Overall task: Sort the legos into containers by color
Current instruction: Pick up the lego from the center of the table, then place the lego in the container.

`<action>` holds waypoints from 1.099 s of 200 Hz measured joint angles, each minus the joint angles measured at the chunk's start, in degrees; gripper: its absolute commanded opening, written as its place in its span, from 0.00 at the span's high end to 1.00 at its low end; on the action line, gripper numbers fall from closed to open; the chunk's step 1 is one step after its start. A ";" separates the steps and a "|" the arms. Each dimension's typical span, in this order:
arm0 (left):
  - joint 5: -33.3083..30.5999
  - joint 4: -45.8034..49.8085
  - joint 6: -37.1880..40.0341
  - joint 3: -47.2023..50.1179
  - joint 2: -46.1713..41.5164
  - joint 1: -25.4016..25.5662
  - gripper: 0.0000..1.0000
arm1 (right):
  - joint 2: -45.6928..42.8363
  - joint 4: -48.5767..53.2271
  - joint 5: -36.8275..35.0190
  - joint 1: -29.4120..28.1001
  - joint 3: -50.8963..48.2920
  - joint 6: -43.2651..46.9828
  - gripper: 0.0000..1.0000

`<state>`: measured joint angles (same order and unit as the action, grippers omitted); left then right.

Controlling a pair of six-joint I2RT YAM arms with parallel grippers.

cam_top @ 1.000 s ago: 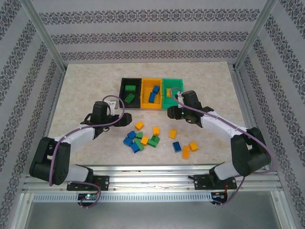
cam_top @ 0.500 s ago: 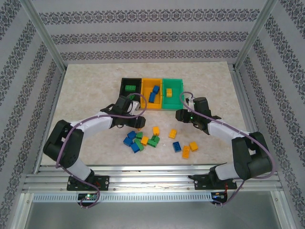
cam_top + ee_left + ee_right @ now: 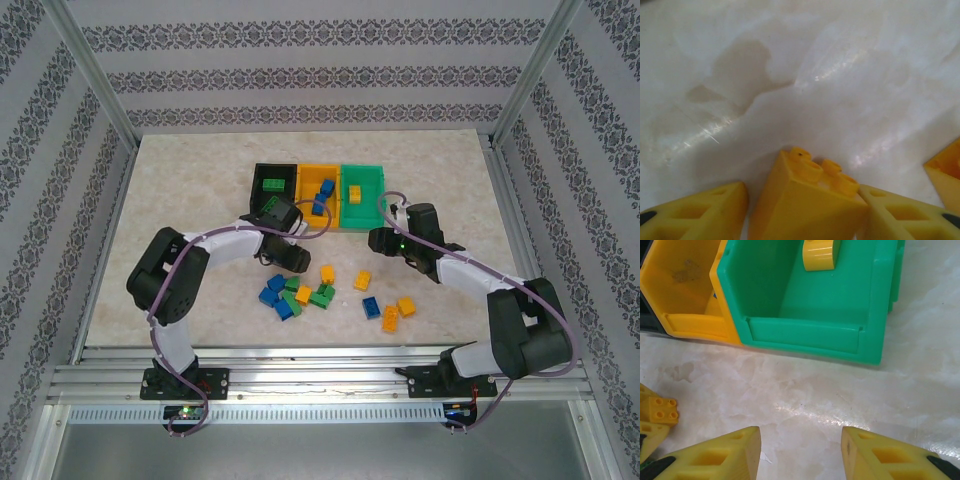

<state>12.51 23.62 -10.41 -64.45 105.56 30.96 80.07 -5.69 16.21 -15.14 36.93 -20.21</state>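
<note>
My left gripper point(image 3: 294, 260) is down at the left of the loose legos point(image 3: 322, 295), below the black bin point(image 3: 258, 186). In the left wrist view a yellow lego point(image 3: 805, 200) lies on its side between the left gripper's point(image 3: 802, 210) fingers, which are closing on it. My right gripper point(image 3: 378, 238) hovers open over bare table just in front of the green bin point(image 3: 378, 180). The right wrist view shows the right gripper point(image 3: 801, 445) holding nothing, and a yellow lego point(image 3: 820, 252) lying in the green bin point(image 3: 805, 335). Blue legos lie in the yellow-orange bin point(image 3: 306, 190).
Blue, green and yellow bricks are scattered between the arms, from a blue brick point(image 3: 270, 290) to a yellow brick point(image 3: 406, 306). A yellow brick point(image 3: 662, 410) lies left of the right gripper. The table's marble top point(image 3: 180, 200) is ringed by aluminium posts and patterned walls.
My left arm swung right from beside the black bin to the loose pile, and its jaws are closing around the yellow lego. My right gripper drew back a little from the green bin, where a yellow lego already lay.
</note>
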 measured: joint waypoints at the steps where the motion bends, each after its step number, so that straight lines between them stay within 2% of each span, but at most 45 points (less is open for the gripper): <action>1: 0.00 0.02 0.00 -0.02 0.00 0.00 0.43 | 0.00 0.00 -0.02 0.00 0.00 0.00 0.54; 18: -0.09 0.44 0.00 -0.31 -0.04 0.17 0.47 | -0.04 -0.13 0.02 0.00 0.00 0.00 0.54; 28: -0.24 0.70 -0.04 -0.28 -0.04 0.17 0.55 | -0.11 -0.13 0.02 0.00 0.00 0.00 0.54; 45: -0.79 1.18 -0.04 -0.28 -0.04 0.17 0.64 | -0.22 -0.15 0.09 0.00 -0.07 -0.02 0.54; 89: 0.17 1.25 -0.57 -0.59 -0.17 0.17 0.65 | -0.28 -0.63 0.61 0.00 -0.70 -0.66 0.54; 114: 1.60 1.25 -1.40 -3.82 -0.17 0.17 0.65 | -0.26 -1.01 0.85 0.00 -0.74 -0.85 0.54; 166: 4.79 -0.22 -3.32 -18.73 2.99 0.79 0.64 | -0.72 -1.44 0.20 0.00 -0.98 -0.79 0.54; 220: 5.46 1.31 -5.75 -38.97 15.58 1.95 0.60 | -2.03 -1.49 -0.50 0.00 -1.81 -0.81 0.53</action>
<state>17.98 24.93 -16.16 -103.42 121.14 32.91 78.04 -7.18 15.70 -15.14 35.11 -21.02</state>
